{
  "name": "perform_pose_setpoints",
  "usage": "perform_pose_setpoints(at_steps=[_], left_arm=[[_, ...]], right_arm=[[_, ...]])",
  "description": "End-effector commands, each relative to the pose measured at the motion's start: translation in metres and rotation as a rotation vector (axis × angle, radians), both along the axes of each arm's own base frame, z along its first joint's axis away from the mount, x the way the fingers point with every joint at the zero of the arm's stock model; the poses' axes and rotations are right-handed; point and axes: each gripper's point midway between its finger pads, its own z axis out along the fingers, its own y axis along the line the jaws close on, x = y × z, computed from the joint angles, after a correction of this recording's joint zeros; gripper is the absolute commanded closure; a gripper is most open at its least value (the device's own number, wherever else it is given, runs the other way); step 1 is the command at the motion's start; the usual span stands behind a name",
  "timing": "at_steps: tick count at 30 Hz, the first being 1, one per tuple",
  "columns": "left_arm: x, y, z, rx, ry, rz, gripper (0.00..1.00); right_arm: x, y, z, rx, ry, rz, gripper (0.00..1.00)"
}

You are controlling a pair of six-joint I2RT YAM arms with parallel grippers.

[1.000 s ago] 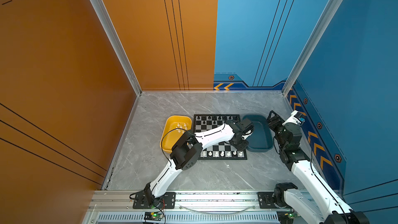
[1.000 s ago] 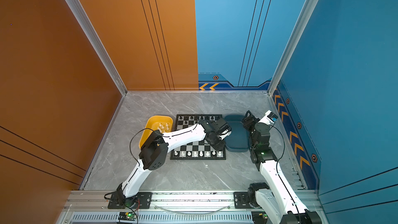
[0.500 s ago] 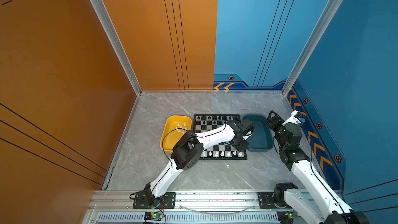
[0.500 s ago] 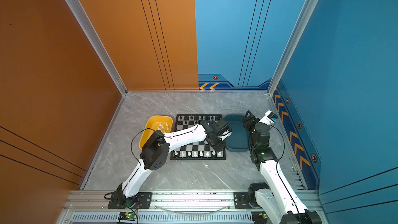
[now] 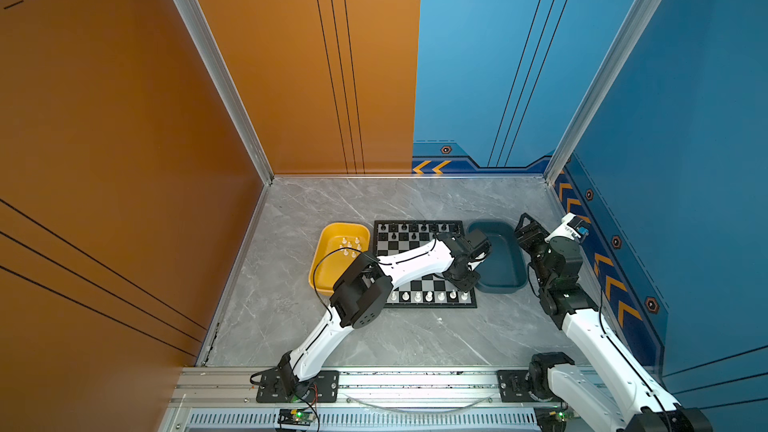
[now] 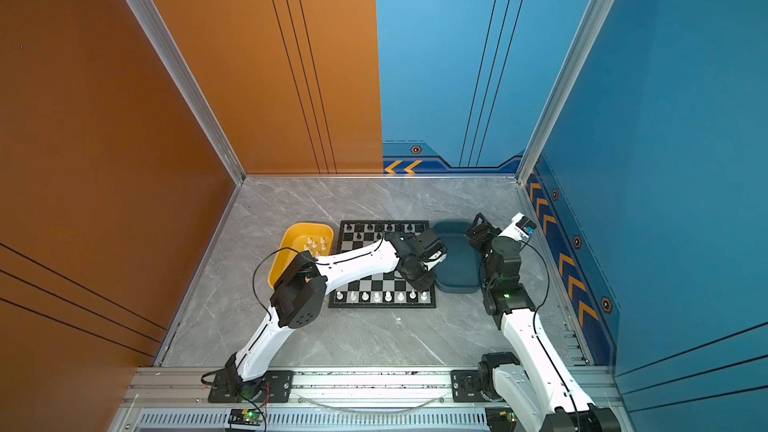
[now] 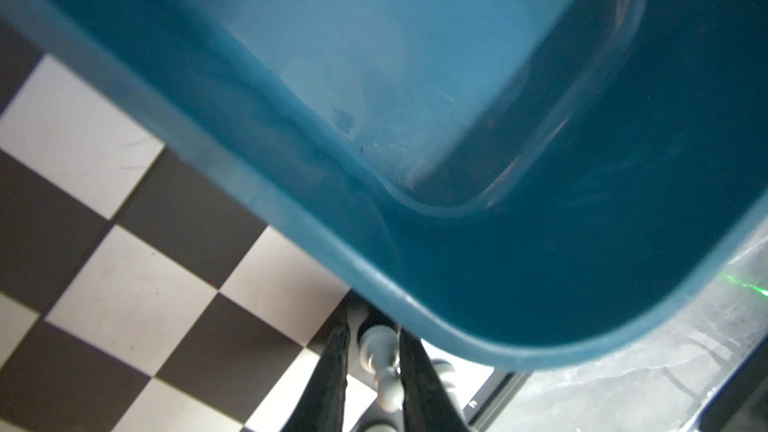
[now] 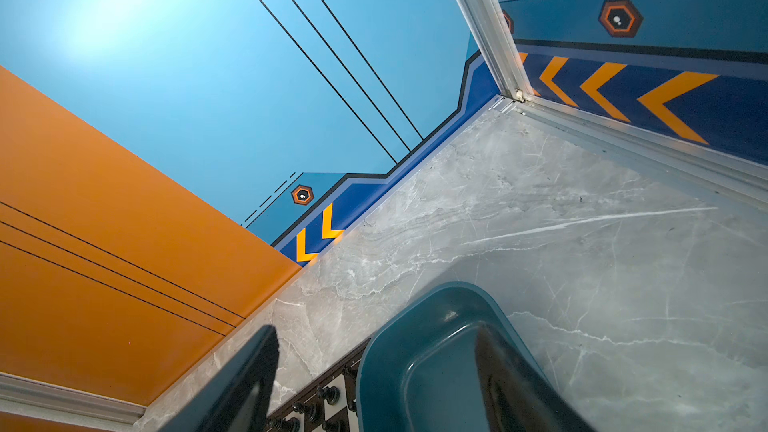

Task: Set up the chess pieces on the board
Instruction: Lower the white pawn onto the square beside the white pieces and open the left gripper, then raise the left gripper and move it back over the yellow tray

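Barely anything has shifted; the left end effector (image 7: 372, 336) pinches a white chess piece (image 7: 376, 353) near a corner of the board (image 7: 124, 284).

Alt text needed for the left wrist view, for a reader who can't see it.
The left claw pinches a white chess piece between its dark fingers over the edge of the chessboard. A dark blue tray with nothing visible inside fills most of the frame.
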Motion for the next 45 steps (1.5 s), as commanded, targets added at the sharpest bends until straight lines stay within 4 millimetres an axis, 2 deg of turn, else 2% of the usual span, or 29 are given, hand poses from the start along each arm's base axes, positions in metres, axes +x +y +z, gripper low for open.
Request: perform_pose_setpoints(at_steps=[1, 10, 24, 33, 38, 41, 45], left_arm=[[0.001, -0.001, 0.014, 0.004, -0.033, 0.015, 0.75], [0.001, -0.002, 0.033, -0.031, -0.048, 0.015, 0.74], [-0.002, -0.002, 0.048, -0.056, -0.056, 0.011, 0.73], [0.010, 0.012, 0.081, -0.081, -0.131, 0.038, 0.73], [0.022, 0.032, 0.098, -0.092, -0.167, 0.080, 0.73], [0.035, 0.058, 0.102, -0.084, -0.182, 0.143, 0.73], [0.056, 0.104, 0.101, -0.065, -0.195, 0.263, 0.73]], right_arm=[[-0.003, -0.002, -0.001, 0.011, -0.006, -0.003, 0.23], [-0.003, -0.001, 0.000, 0.012, -0.008, 0.000, 0.23], [-0.004, -0.001, 0.000, 0.012, -0.009, 0.002, 0.23], [-0.002, 0.000, 0.000, 0.016, -0.010, 0.011, 0.23], [0.001, 0.003, 0.000, 0.020, -0.009, 0.022, 0.23], [0.002, 0.003, 0.000, 0.024, -0.010, 0.026, 0.23], [0.003, 0.005, 0.001, 0.026, -0.013, 0.030, 0.23]])
